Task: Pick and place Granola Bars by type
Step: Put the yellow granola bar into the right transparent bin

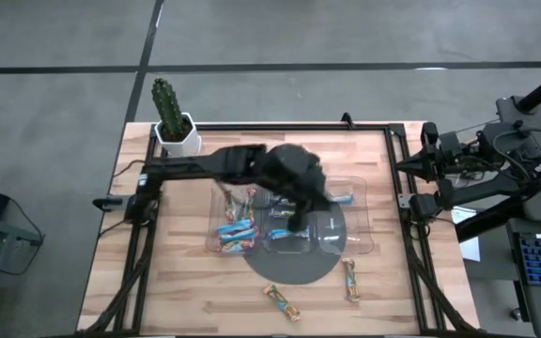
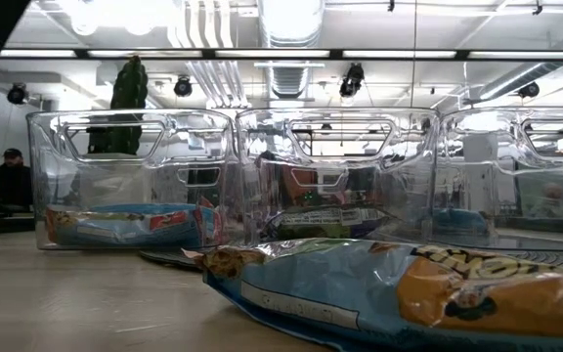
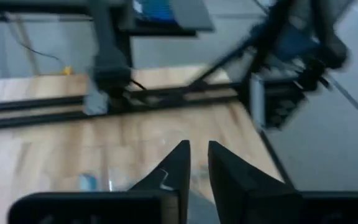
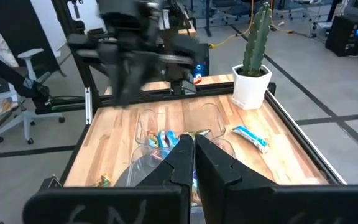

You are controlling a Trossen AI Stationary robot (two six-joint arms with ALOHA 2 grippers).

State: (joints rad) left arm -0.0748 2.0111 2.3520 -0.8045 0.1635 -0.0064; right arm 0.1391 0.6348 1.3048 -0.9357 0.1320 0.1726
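A clear compartment tray [image 1: 357,235] lies mid-table on a dark round mat [image 1: 294,268]. Several blue and multicoloured bars [image 1: 236,235] lie in its left compartment; they also show in the low view [image 2: 130,225]. One blue bar [image 1: 346,199] lies on the wood just beyond the tray. Two brownish-gold bars [image 1: 282,302] [image 1: 350,279] lie on the wood near the front edge. My left gripper [image 3: 197,152] hovers over the tray's middle, its fingers a narrow gap apart with nothing between them. My right gripper [image 4: 193,143] is shut and empty at the table's right edge.
A potted cactus [image 1: 172,117] stands at the far left corner. A black frame [image 1: 397,150] runs round the table. The nearest bar [image 2: 409,288] fills the low view's foreground. A person [image 2: 8,181] sits in the room behind.
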